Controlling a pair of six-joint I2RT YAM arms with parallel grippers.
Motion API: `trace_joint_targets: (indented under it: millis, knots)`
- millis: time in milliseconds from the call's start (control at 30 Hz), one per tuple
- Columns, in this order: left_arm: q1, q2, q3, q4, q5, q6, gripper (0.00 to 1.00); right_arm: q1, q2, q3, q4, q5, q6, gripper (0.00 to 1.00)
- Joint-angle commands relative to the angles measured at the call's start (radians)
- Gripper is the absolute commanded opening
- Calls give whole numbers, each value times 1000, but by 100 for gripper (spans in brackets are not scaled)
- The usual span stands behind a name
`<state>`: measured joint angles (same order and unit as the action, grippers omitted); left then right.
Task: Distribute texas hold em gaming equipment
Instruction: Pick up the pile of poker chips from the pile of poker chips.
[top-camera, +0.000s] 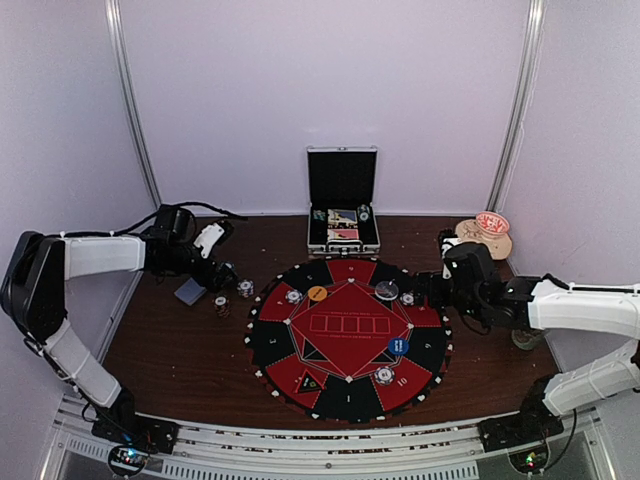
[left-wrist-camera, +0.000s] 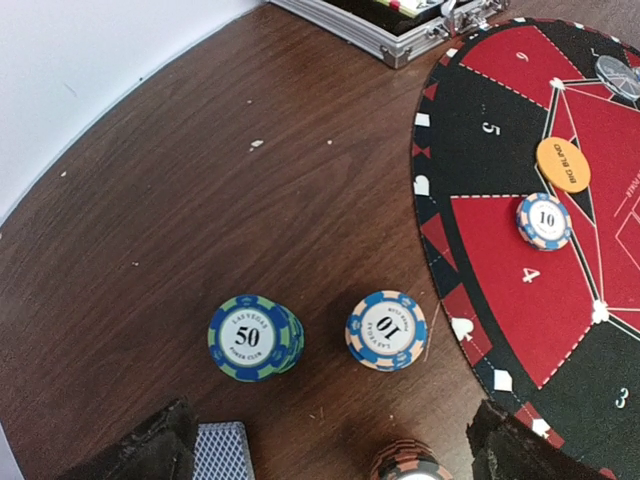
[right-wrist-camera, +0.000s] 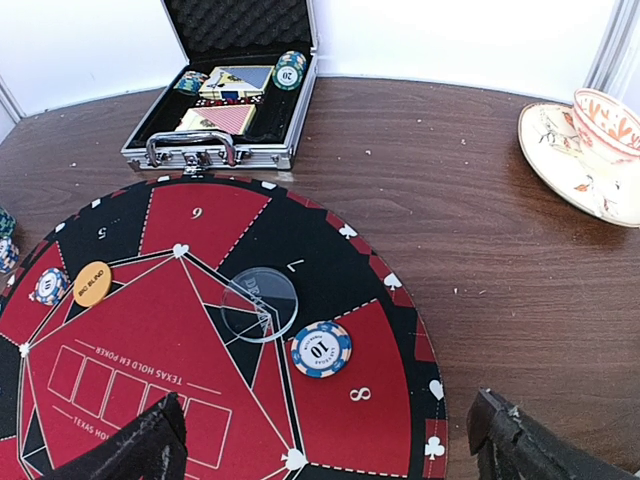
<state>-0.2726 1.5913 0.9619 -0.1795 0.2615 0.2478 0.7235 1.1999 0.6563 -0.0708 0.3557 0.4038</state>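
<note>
Off the mat's left edge stand a blue-green 50 chip stack (left-wrist-camera: 252, 337), a blue-tan 10 chip stack (left-wrist-camera: 386, 330), a dark orange-edged stack (left-wrist-camera: 413, 462) and a blue-backed card deck (left-wrist-camera: 220, 452). My left gripper (left-wrist-camera: 330, 450) hovers open just behind them, with the dark stack below its spread fingers and untouched. A single 10 chip (right-wrist-camera: 321, 348) lies in the mat's sector 8 beside a clear dealer disc (right-wrist-camera: 259, 303). My right gripper (right-wrist-camera: 325, 450) hangs open over that side of the mat, holding nothing. An orange big-blind disc (left-wrist-camera: 562, 164) and another 10 chip (left-wrist-camera: 544, 221) lie on the mat's left side.
The round red-and-black Texas hold'em mat (top-camera: 345, 340) fills the table's middle, with a blue disc (top-camera: 398, 346) and one more chip (top-camera: 384, 375) on it. An open metal case (top-camera: 343, 215) with cards and chips stands behind it. A cup on a saucer (right-wrist-camera: 590, 150) sits at the back right.
</note>
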Motion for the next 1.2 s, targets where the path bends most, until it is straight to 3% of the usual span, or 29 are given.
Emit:
trace_joint_targets:
  millis: [0, 633, 1167]
  knots:
    - [40, 20, 36, 54, 10, -31, 98, 5, 29, -12, 30, 35, -2, 100]
    - [59, 155, 141, 59, 39, -6, 97, 5, 32, -8, 28, 21, 1, 100]
    - [71, 266, 187, 97, 21, -12, 90, 4, 32, -8, 27, 16, 0, 100]
